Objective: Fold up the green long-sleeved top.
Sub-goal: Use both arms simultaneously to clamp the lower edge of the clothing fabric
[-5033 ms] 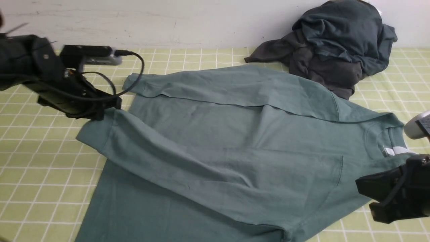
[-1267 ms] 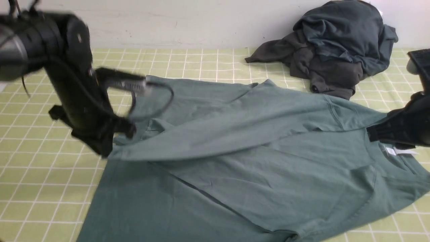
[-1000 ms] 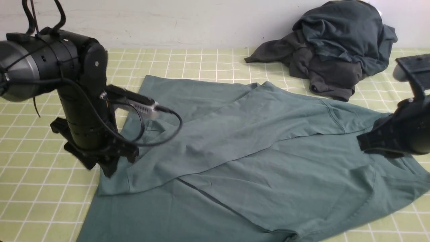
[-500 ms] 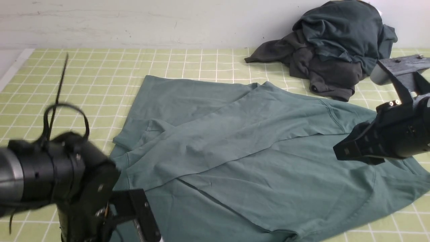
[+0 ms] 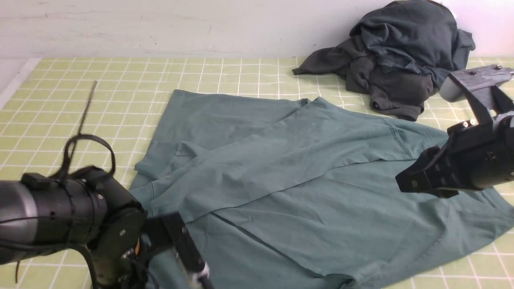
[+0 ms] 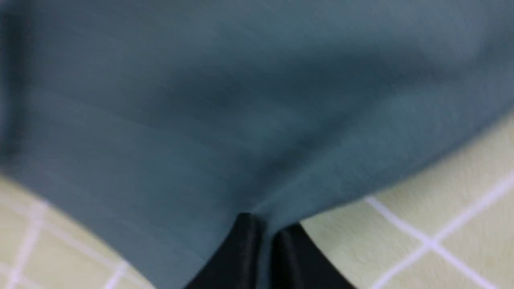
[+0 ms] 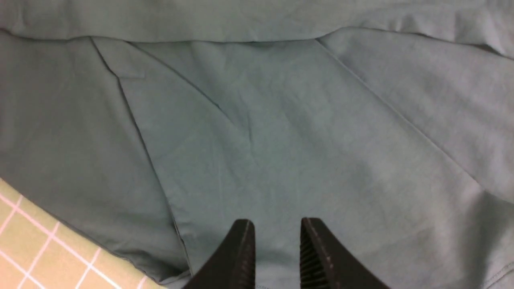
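Green long-sleeved top lies spread just nearer us than the dark garment pile, sleeve now folded in. Our left gripper has dropped to its hem and clenched on it. Right gripper parted, empty. Body fold next, we judge.

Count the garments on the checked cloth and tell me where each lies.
3: the green long-sleeved top spread across the middle; a slate garment heaped at the far right; a charcoal-grey garment beneath it. More may be hidden under them.
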Robot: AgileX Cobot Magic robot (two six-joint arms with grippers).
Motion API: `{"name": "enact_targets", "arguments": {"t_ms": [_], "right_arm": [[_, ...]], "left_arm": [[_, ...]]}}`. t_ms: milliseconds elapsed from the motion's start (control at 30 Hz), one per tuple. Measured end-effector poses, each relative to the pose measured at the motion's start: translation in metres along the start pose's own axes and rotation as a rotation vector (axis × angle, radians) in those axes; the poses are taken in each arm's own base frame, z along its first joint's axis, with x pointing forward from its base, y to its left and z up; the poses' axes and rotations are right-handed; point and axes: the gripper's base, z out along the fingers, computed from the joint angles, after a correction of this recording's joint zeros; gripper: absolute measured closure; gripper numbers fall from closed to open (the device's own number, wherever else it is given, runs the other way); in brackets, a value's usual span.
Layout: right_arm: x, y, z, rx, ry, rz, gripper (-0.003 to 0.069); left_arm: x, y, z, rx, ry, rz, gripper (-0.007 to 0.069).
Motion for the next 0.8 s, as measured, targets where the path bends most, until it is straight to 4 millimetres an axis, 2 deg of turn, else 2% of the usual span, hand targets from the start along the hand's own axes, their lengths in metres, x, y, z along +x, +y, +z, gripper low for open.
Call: {"name": "enact_targets", "arguments": {"t_ms": [167, 233, 300, 367, 400, 467, 500, 533, 667, 700, 767, 800], "right_arm": [[-0.002, 0.006, 0.000, -0.060, -0.029, -0.068, 0.0501], [-0.004, 0.011, 0.000, -0.106, -0.051, -0.166, 0.0512], [-0.003, 0.016, 0.001, -0.118, -0.048, -0.302, 0.0542], [-0.002, 0.021, 0.005, -0.110, -0.029, -0.490, 0.0615], [-0.001, 0.021, 0.005, -0.108, -0.025, -0.507, 0.0620], [0.003, 0.016, 0.017, -0.059, 0.065, -0.732, 0.0659], [0.003, 0.016, 0.018, -0.061, 0.068, -0.737, 0.0659], [0.007, 0.008, 0.028, -0.030, 0.158, -0.838, 0.0659], [0.016, -0.008, 0.049, -0.009, 0.336, -0.932, 0.0617], [0.021, -0.016, 0.060, 0.001, 0.418, -0.972, 0.0561], [0.026, -0.023, 0.068, 0.020, 0.476, -1.015, 0.0501], [0.028, -0.024, 0.070, 0.021, 0.483, -1.021, 0.0495]], "left_arm": [[0.000, 0.004, -0.015, -0.032, -0.063, -0.104, 0.0619], [0.001, 0.004, -0.019, -0.036, -0.077, -0.150, 0.0619], [0.001, 0.004, -0.019, -0.034, -0.078, -0.189, 0.0619], [0.002, 0.004, -0.019, -0.030, -0.067, -0.250, 0.0620], [0.002, 0.003, -0.019, -0.029, -0.064, -0.254, 0.0620], [0.004, 0.003, -0.020, -0.025, -0.037, -0.286, 0.0622], [0.004, 0.003, -0.020, -0.025, -0.035, -0.287, 0.0622], [0.004, 0.004, -0.022, -0.025, -0.025, -0.294, 0.0622], [0.004, 0.005, -0.024, -0.027, -0.023, -0.297, 0.0622], [0.003, 0.005, -0.025, -0.026, -0.024, -0.298, 0.0622], [0.003, 0.005, -0.025, -0.025, -0.021, -0.299, 0.0622], [0.004, 0.005, -0.025, -0.025, -0.020, -0.299, 0.0622]]}}
